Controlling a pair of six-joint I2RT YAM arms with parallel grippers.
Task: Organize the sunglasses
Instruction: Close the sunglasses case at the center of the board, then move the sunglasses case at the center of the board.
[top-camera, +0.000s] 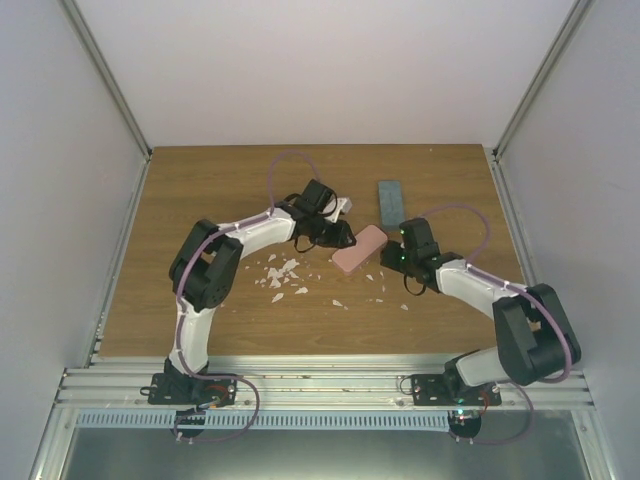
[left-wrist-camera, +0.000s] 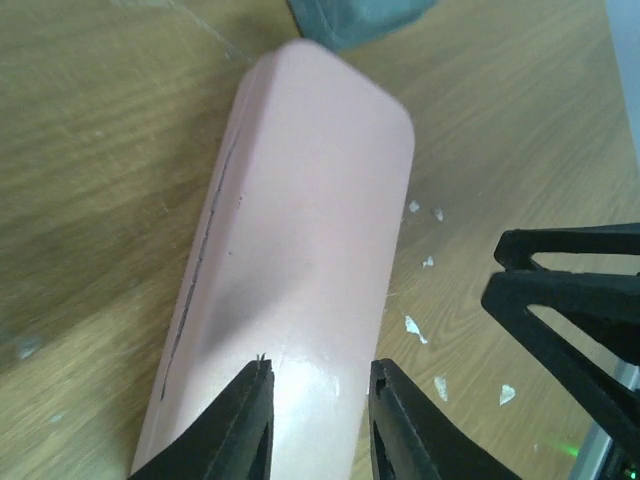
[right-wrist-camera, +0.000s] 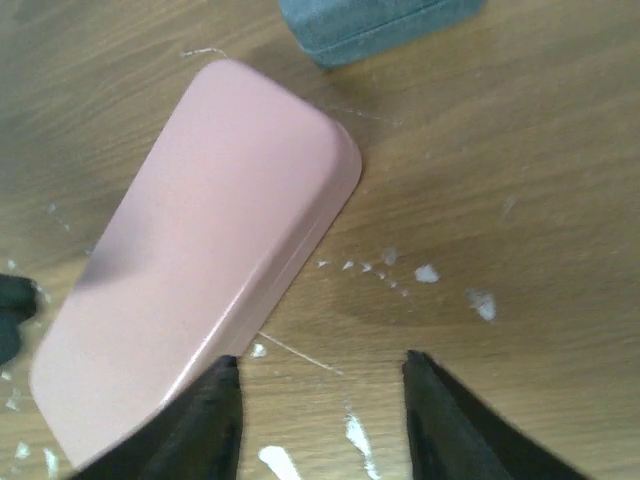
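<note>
No sunglasses show in any view. A closed pink case (top-camera: 358, 249) lies slantwise mid-table between both grippers. My left gripper (top-camera: 336, 236) hovers at its left end. In the left wrist view the left gripper (left-wrist-camera: 320, 395) is open just above the pink case (left-wrist-camera: 300, 230), one finger over the lid and the other at its right edge. My right gripper (top-camera: 396, 257) sits off the case's right end. In the right wrist view the right gripper (right-wrist-camera: 320, 370) is open over bare wood, with its left finger beside the long edge of the pink case (right-wrist-camera: 210, 260).
A blue-grey case (top-camera: 390, 201) lies behind the pink one, also visible as the blue-grey case (left-wrist-camera: 360, 18) and the blue-grey case (right-wrist-camera: 375, 25). White flecks (top-camera: 281, 274) litter the wooden table (top-camera: 200, 200). Something pale (top-camera: 344, 205) lies by the left wrist. Grey walls enclose three sides.
</note>
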